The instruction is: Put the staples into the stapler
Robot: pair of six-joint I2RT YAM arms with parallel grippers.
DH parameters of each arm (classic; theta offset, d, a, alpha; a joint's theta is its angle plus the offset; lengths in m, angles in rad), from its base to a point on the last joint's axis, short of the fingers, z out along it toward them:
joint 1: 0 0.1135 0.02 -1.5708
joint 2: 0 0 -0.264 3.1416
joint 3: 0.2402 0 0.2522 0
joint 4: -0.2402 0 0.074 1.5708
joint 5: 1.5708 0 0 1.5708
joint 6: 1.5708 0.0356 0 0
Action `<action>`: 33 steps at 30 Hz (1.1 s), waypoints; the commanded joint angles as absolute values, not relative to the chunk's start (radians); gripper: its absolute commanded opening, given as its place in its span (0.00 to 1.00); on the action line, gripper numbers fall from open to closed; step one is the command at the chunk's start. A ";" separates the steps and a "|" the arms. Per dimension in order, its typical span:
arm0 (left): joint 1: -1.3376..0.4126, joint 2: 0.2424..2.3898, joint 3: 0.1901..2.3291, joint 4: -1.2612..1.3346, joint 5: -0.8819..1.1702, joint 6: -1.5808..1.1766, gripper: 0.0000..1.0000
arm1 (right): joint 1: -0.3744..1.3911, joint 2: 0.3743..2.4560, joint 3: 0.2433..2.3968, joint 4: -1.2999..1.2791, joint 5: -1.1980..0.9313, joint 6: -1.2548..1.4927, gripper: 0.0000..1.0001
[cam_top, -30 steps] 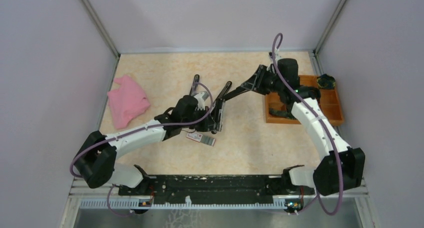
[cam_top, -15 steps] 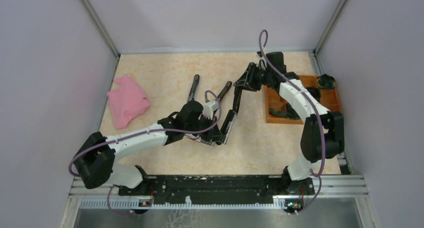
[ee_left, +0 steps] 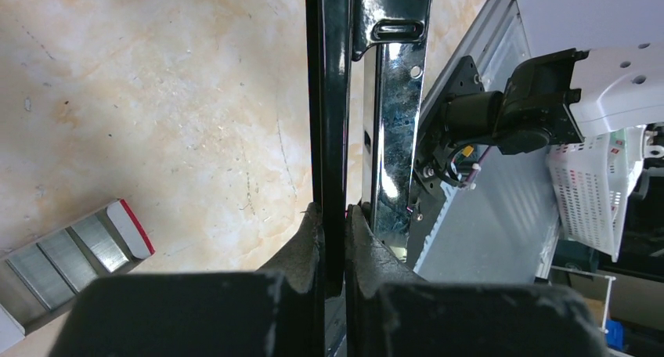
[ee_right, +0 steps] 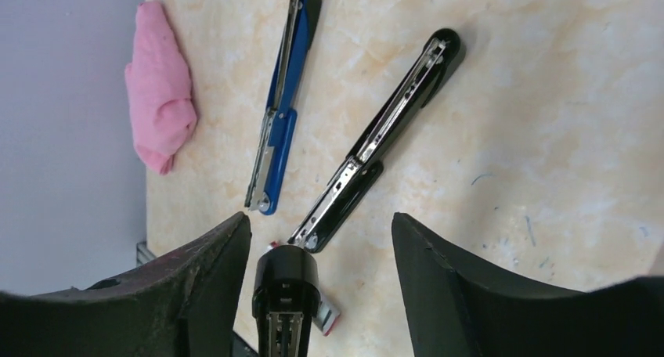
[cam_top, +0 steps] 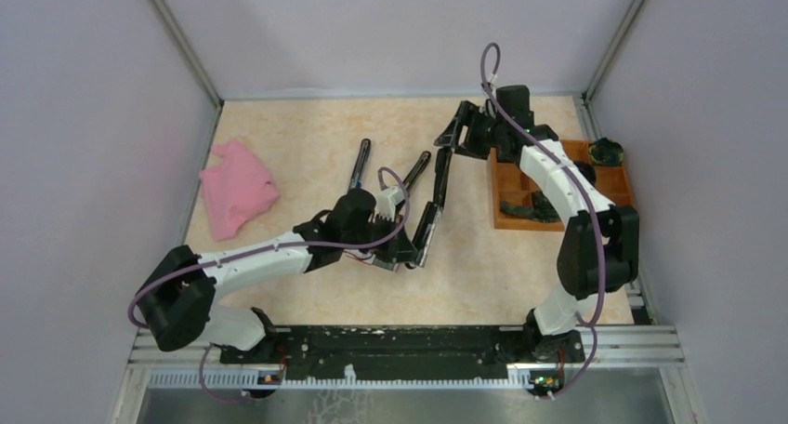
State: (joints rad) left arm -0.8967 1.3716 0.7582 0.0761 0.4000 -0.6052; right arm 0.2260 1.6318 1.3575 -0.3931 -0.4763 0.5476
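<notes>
The left gripper (ee_left: pixel 333 246) is clamped shut on a thin black rail of the opened stapler (cam_top: pixel 434 196), with the staples box (ee_left: pixel 70 251) just beside it on bare tabletop. The right gripper (ee_right: pixel 319 224) is spread wide and empty. Its arm is stretched forward above the stapler's far end, near the orange tray (cam_top: pixel 520 225).

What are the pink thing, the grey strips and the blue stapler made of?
Pink thing: probably soft cloth, matte and crumpled in folds. Grey strips: likely metal staples, with a dull sheen. Blue stapler: glossy blue shell, plastic or painted metal, I cannot tell; its inner rail shines like bare metal.
</notes>
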 commanded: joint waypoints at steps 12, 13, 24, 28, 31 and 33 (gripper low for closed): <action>-0.837 1.446 0.710 0.369 0.467 -0.821 0.00 | 0.268 1.405 1.264 -0.439 -0.362 0.505 0.72; -0.831 1.456 0.711 0.388 0.485 -0.832 0.00 | 0.276 1.387 1.237 -0.440 -0.362 0.520 0.72; -0.805 1.525 0.729 0.476 0.563 -0.903 0.00 | 0.361 1.297 1.026 -0.416 -0.401 0.606 0.68; -0.805 1.529 0.739 0.470 0.565 -0.900 0.00 | 0.385 1.289 0.965 -0.356 -0.424 0.646 0.62; -0.805 1.535 0.746 0.468 0.568 -0.902 0.00 | 0.401 1.295 0.951 -0.335 -0.431 0.659 0.59; -0.805 1.542 0.753 0.468 0.574 -0.904 0.00 | 0.408 1.301 0.953 -0.329 -0.432 0.660 0.58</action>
